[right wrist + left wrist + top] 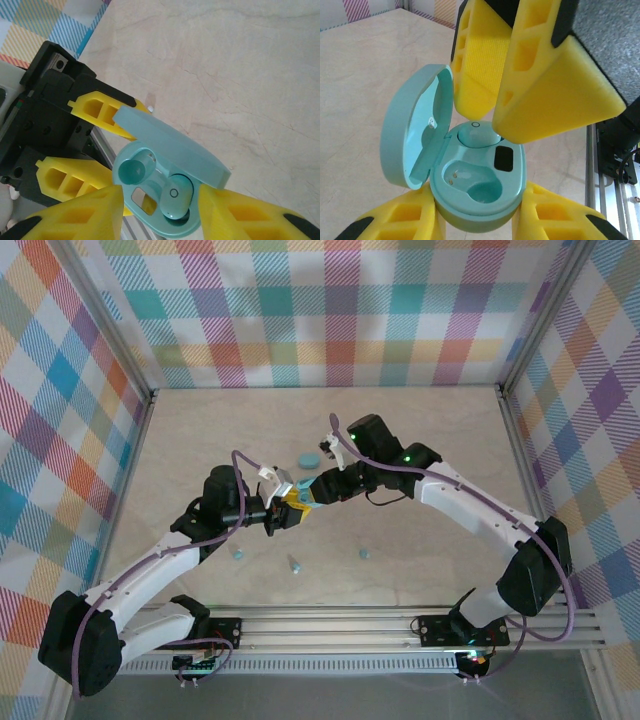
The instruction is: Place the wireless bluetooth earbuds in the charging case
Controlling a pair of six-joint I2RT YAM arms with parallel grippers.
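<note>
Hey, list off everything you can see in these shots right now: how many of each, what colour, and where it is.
charging case: one, light teal, lid open, held above mid-table
seated earbud: one, light teal, in one socket of that case; the other socket is empty
loose earbuds: three, light blue, on the table between the grippers and the arm bases
second case: one, light blue, oval, on the table just beyond the grippers
table: one, pale beige
walls: multi-coloured plaid, three sides
left gripper: yellow fingers, shut on the charging case
right gripper: yellow fingers, open, either side of the seated earbud
</note>
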